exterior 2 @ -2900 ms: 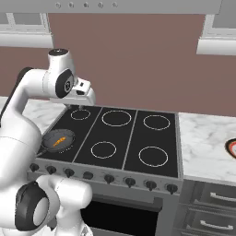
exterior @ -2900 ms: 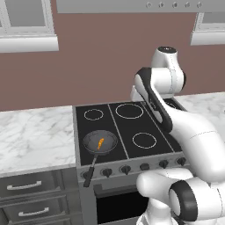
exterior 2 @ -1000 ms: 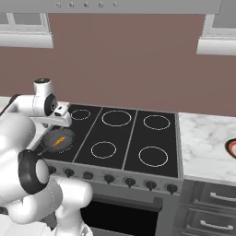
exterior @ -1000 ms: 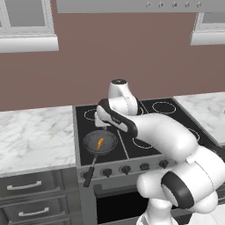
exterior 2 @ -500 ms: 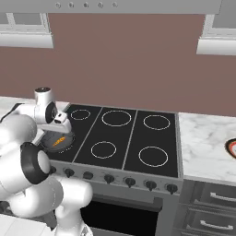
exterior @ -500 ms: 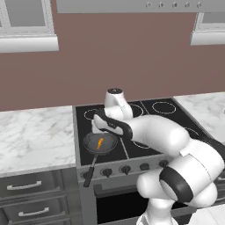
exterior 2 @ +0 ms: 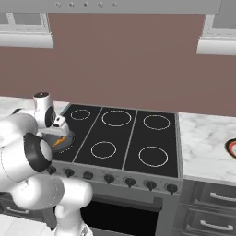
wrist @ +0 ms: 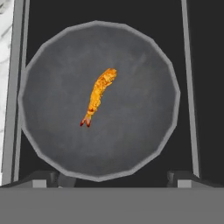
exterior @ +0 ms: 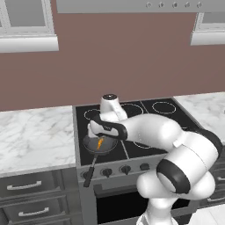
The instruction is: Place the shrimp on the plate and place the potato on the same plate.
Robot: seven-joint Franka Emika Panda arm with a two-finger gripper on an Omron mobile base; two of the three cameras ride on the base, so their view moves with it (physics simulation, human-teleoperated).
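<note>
The shrimp [wrist: 98, 95], a small curved orange piece, lies in the middle of a black long-handled frying pan [wrist: 140, 113] on the stove's front left burner. My gripper [wrist: 113, 178] hangs straight above it, open, and its two dark fingertips [wrist: 43, 177] stand wide apart at either side of the pan's near rim with nothing between them. The base views show the hand [exterior: 98, 134] [exterior 2: 58, 131] low over the pan [exterior: 110, 147] [exterior 2: 67, 140] with the shrimp [exterior: 100, 143] [exterior 2: 57, 142] under it. A slice of the plate [exterior 2: 232, 147] peeks in on the right counter. The potato is out of view.
The black stove top [exterior 2: 124, 138] has several ringed burners, with knobs along its front. The pan's handle [exterior: 90, 172] sticks out over the stove's front edge. Marble counters [exterior: 35, 136] [exterior 2: 203, 138] flank the stove, and a brown wall stands behind.
The arm has swung left from over the stove's middle and lowered the hand over the pan. The jaws stayed open and the shrimp has not moved.
</note>
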